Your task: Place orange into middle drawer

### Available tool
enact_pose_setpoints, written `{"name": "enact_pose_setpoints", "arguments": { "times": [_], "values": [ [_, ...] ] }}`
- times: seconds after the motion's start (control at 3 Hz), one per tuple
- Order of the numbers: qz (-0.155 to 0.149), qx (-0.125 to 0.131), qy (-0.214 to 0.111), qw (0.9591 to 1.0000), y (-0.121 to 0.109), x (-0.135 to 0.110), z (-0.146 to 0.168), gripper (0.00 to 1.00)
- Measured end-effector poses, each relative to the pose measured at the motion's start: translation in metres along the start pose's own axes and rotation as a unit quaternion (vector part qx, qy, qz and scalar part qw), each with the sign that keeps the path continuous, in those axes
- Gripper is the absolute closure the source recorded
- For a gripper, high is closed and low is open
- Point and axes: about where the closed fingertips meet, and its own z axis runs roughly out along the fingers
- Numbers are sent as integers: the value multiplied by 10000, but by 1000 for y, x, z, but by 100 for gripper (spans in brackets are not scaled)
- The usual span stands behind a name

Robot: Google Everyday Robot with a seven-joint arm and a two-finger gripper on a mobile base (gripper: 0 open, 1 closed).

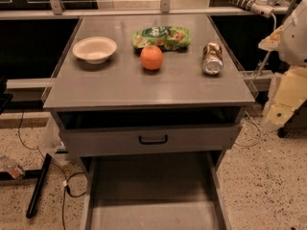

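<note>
The orange (pixel 151 57) is round and bright and sits on the grey cabinet top (pixel 144 87), just in front of a green snack bag. Below the cabinet top, the middle drawer (pixel 153 195) is pulled far out towards me, and its flat grey floor is bare. My gripper (pixel 283 104) is at the right edge of the view, beside the cabinet's right side. It is well away from the orange, higher than the cabinet top, and holds nothing that I can see.
A white bowl (pixel 95 49) stands at the back left of the top. The green snack bag (pixel 162 37) lies at the back middle, and a crushed can (pixel 212 59) lies on its side at the right. A drawer front with a black handle (pixel 153 140) sits above the open drawer. Cables lie on the floor at the left.
</note>
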Motion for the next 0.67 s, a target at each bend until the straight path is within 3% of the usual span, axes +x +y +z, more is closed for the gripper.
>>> {"name": "enact_pose_setpoints", "arguments": {
  "times": [0.33,0.67],
  "values": [
    [-6,12,-24,10000,0,-1,0,0],
    [-103,90,-219,9997,-7,-18,16,0]
  ]
}}
